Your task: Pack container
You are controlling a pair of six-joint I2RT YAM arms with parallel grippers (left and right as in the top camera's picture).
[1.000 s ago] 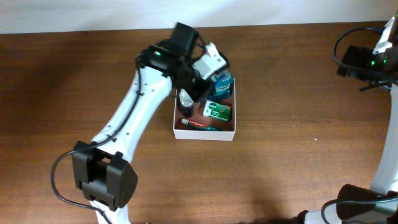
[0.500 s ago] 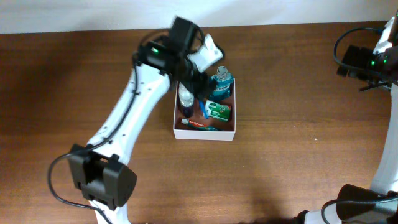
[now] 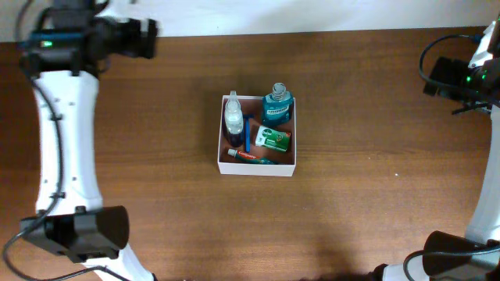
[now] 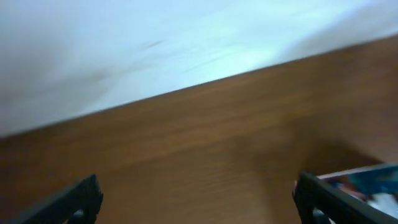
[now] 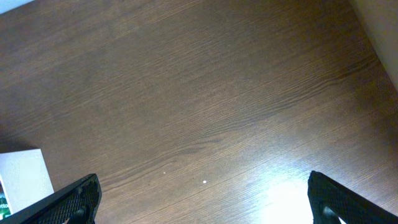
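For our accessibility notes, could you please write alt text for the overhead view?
A square white-walled container sits on a brown wooden table, holding a teal bottle, a clear bottle, a green packet and a red tube. The left arm and right arm stand at the side edges, away from it.

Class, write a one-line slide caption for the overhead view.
Toiletry-filled container sits mid-table, left arm and right arm well clear.

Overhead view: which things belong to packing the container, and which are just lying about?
Job: container; inside it, teal mouthwash bottle, clear bottle, green packet, red tube.
Lying about: nothing.
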